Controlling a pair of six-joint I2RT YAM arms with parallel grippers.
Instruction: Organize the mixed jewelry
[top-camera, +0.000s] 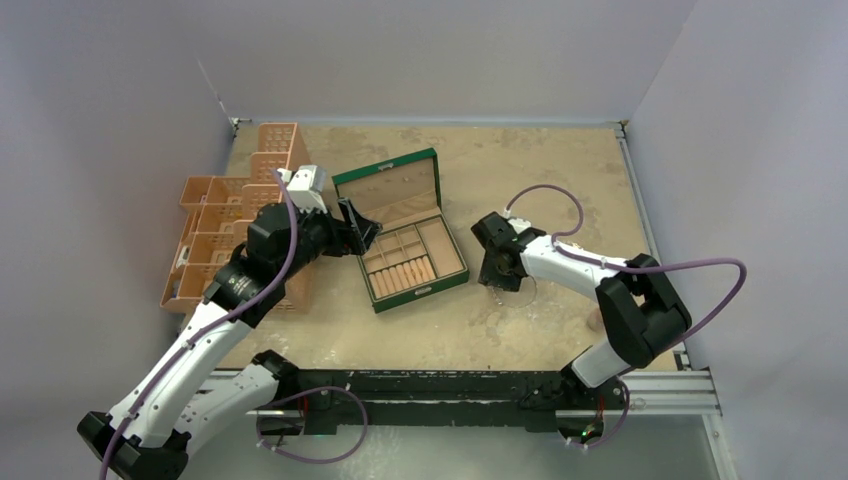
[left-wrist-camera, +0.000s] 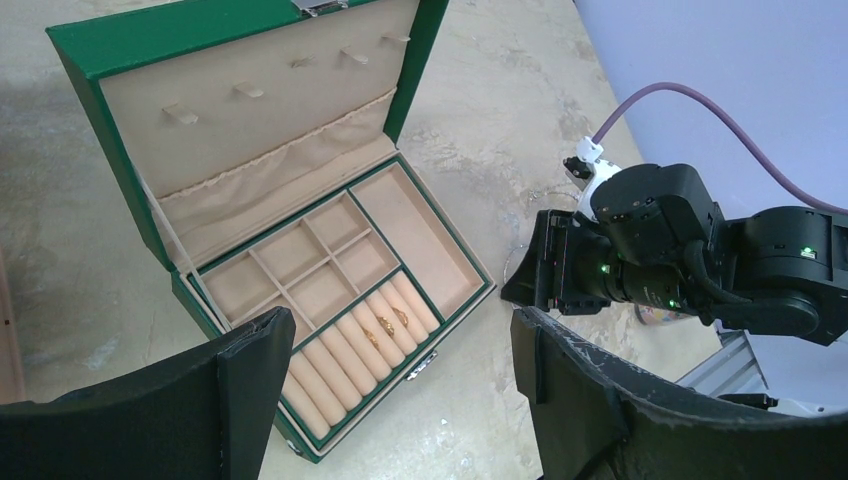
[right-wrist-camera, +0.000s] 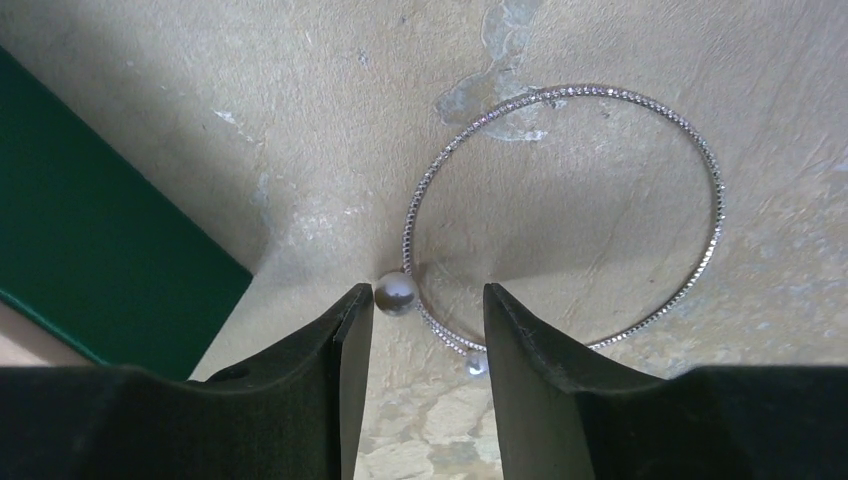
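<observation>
A thin glittery silver hoop (right-wrist-camera: 716, 200) lies flat on the tan table, with a pearl (right-wrist-camera: 396, 293) at one end and a smaller bead at the other. My right gripper (right-wrist-camera: 427, 305) is low over it, open, with the hoop's two ends in the gap between the fingertips; the pearl sits right at the left fingertip. Nothing is clamped. From above, the right gripper (top-camera: 497, 278) points down just right of the green box (top-camera: 420, 290). Three small gold rings (left-wrist-camera: 385, 326) sit in the box's ring rolls. My left gripper (left-wrist-camera: 403, 345) hangs open and empty at the box's left side (top-camera: 362, 232).
The green box's lid (left-wrist-camera: 90, 45) stands open and its tan compartments hold nothing. Orange plastic baskets (top-camera: 225, 220) are stacked at the left. A small pink cylinder (left-wrist-camera: 655, 315) stands behind the right arm. White walls close in the table.
</observation>
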